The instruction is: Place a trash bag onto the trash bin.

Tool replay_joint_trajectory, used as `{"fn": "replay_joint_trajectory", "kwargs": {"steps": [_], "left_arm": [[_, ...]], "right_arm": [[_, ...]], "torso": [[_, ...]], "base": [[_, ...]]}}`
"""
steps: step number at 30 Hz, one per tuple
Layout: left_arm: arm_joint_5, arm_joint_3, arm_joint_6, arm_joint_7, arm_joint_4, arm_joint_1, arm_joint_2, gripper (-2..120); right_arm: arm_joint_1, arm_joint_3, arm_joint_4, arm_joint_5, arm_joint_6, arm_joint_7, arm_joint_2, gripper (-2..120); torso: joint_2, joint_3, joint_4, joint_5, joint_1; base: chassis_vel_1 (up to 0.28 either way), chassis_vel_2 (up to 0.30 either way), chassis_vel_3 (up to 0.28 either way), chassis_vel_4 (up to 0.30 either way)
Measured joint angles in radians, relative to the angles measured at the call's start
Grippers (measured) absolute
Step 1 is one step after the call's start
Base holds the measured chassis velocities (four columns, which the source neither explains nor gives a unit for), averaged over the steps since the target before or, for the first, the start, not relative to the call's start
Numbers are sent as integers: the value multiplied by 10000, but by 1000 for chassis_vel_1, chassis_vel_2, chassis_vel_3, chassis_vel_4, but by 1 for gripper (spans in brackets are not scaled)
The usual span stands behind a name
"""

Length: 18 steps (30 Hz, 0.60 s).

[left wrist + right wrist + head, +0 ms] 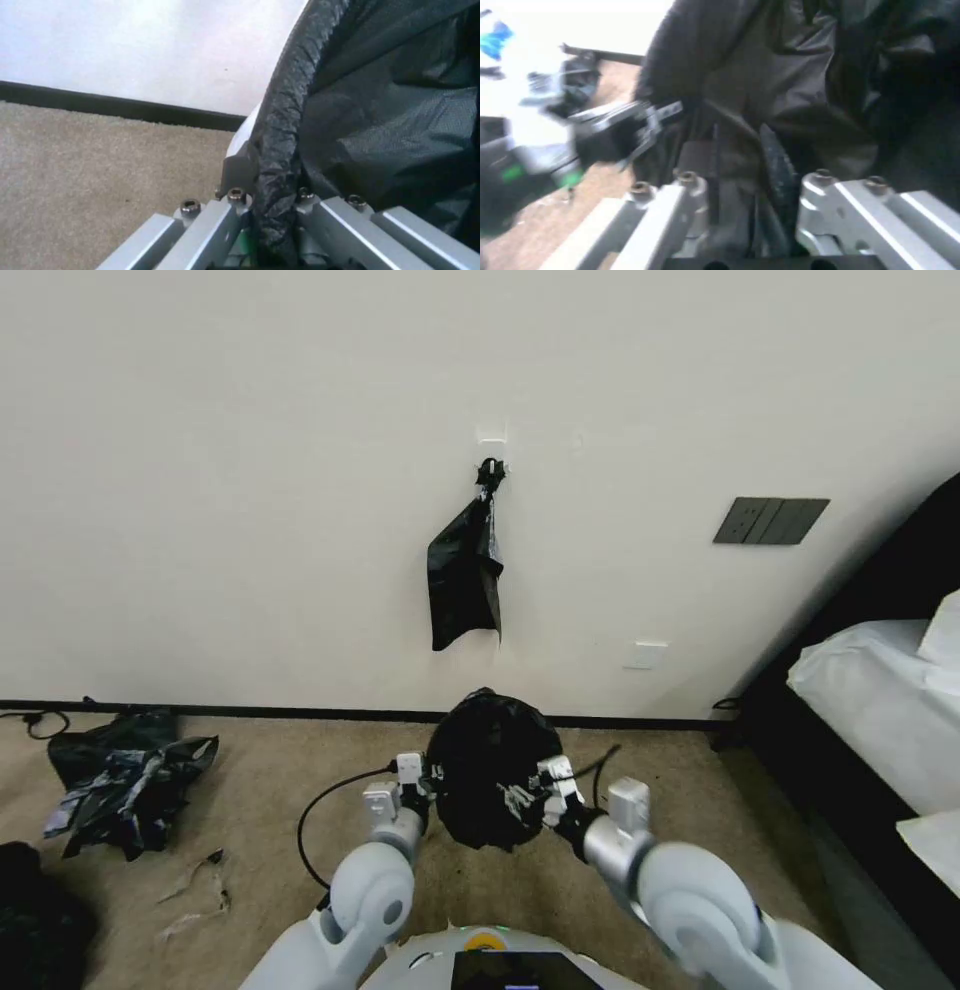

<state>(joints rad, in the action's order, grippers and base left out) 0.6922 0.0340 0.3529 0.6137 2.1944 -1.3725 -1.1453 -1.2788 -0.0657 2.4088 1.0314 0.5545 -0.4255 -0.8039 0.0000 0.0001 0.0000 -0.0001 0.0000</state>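
The left gripper pinches the trash bag and the right is closing on it at opposite sides of the trash bin, on the carpet near the wall.

You see the trash bag (492, 775) draped over the round bin, its black plastic covering the top and sides; a sliver of the cream-white trash bin (243, 131) shows in the left wrist view beside the rolled bag edge. Your left gripper (426, 782) is closed on the bag's rolled edge at the bin's left side, the fingers nearly together around the plastic. Your right gripper (540, 790) is closing on bunched bag plastic at the bin's right side, fingers narrowly apart. Another black bag (466, 568) hangs from a wall hook above, and a black plastic pile (125, 780) lies on the carpet (270, 770) well to the left.
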Motion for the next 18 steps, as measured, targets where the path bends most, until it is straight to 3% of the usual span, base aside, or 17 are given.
{"fn": "replay_joint_trajectory", "kwargs": {"steps": [4,5,9,18], "left_arm": [[-80,-119,-1,156,-10,25,-37,0],[-185,-147,-13,224,-27,15,-89,0],[-407,-175,-64,265,-95,-24,-236,0],[-778,-406,-107,292,-104,-132,-410,0]], "right_arm": [[921,694,-523,327,344,-911,-307,8],[1501,1231,-925,493,614,-1673,-581,2],[2369,2254,-1792,517,1001,-3102,-1266,0],[3310,3363,-3088,-841,1362,-3780,-2104,0]], "torso": [[0,0,1,1,0],[0,0,1,1,1],[-1,0,0,0,1],[0,-1,0,-1,1]], "base": [[0,0,0,0],[0,0,0,0],[0,0,0,0],[0,0,0,0]]}}
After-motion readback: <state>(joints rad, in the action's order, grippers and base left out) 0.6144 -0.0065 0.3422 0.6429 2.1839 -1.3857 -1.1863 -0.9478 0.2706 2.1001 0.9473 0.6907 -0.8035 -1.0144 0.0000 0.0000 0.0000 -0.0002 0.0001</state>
